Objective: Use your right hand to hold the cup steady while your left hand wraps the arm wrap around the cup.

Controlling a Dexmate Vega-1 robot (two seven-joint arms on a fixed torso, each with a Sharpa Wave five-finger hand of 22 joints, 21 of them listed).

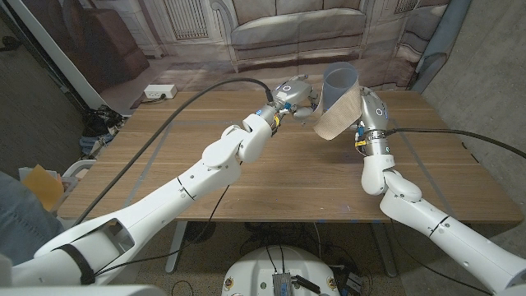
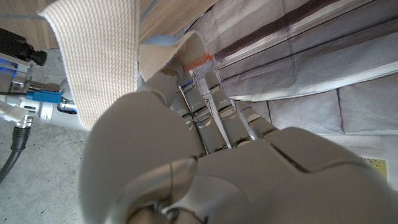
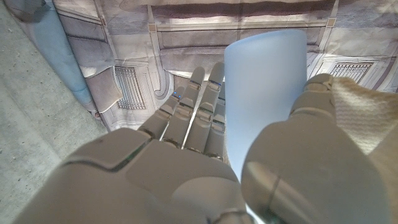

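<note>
cup (image 1: 339,82) base hidden behind the arm wrap (image 1: 337,113); right hand (image 1: 367,111) fingers mostly behind both

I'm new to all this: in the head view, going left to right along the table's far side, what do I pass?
White box → left hand → cup, with the wrap on it → right hand.

wooden table (image 1: 246,177); printed sofa backdrop (image 1: 296,29); concrete floor (image 1: 74,90).

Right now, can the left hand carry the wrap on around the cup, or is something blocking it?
Probably yes, partway. The left hand holds the arm wrap beside the cup; the right hand grips the cup's far side, so the wrap may meet its fingers there.
</note>
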